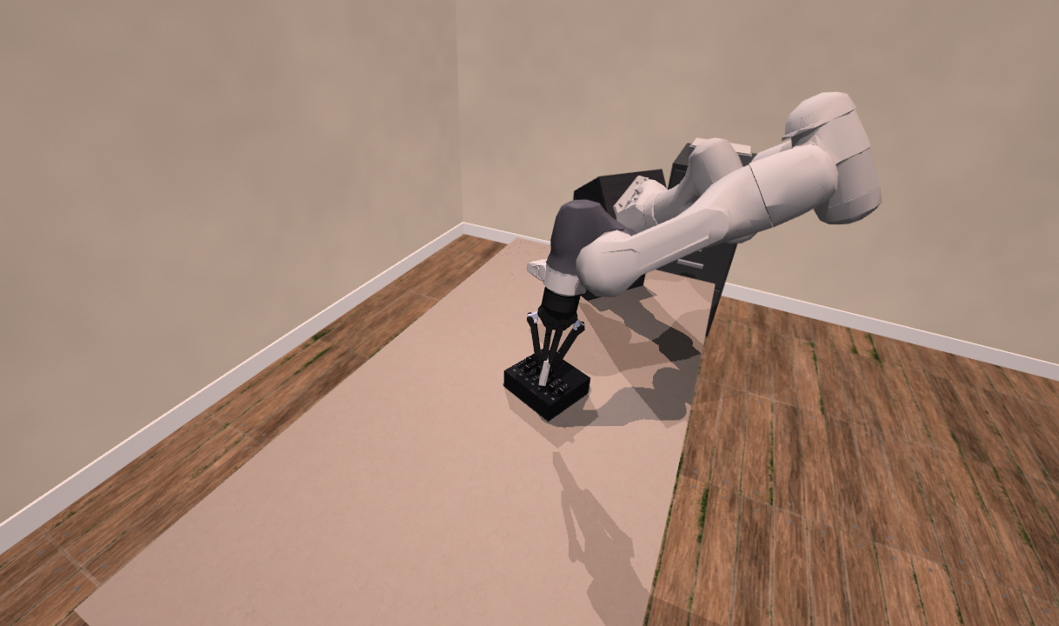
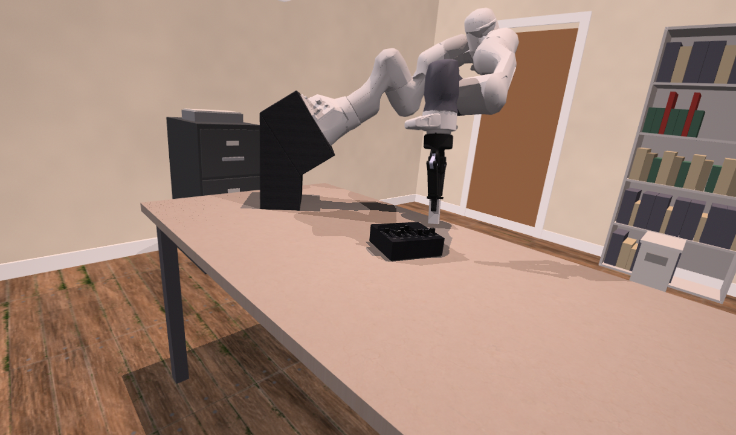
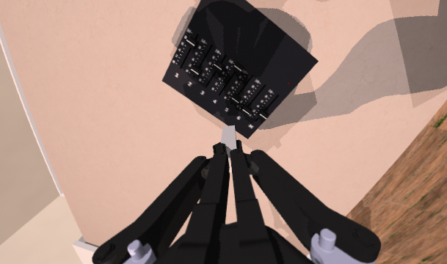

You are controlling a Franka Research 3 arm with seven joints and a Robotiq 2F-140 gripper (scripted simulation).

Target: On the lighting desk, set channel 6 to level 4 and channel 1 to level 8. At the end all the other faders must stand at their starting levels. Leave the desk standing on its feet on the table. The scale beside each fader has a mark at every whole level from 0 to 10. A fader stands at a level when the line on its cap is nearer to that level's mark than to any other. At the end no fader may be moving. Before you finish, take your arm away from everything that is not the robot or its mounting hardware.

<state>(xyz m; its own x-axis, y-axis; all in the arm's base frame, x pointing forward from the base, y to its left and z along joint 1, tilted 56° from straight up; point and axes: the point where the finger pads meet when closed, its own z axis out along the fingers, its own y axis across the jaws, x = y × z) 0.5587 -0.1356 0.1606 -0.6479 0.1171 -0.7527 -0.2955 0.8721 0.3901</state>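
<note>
The black lighting desk (image 1: 528, 395) (image 2: 417, 249) (image 3: 278, 62) stands flat on the table. In the wrist view the channel 1 cap (image 3: 190, 42) is high in its slot, at about level 8. The channel 6 cap (image 3: 246, 111) is near the low end of its slot; its exact level is hard to read. The other caps stand at various heights. My gripper (image 1: 544, 373) (image 2: 434, 212) (image 3: 230, 135) is shut with nothing between its pale fingertips. It hangs above the desk, clear of the caps. In the wrist view the tips appear just beyond the edge by labels 5 and 6.
The table (image 1: 346, 482) (image 2: 522, 335) extends around the desk, with its long edge on the right in the top view. The black arm mount (image 2: 281, 162) stands at the table's far end, beside a dark filing cabinet (image 2: 184, 156). A bookshelf (image 2: 638, 156) stands by the wall.
</note>
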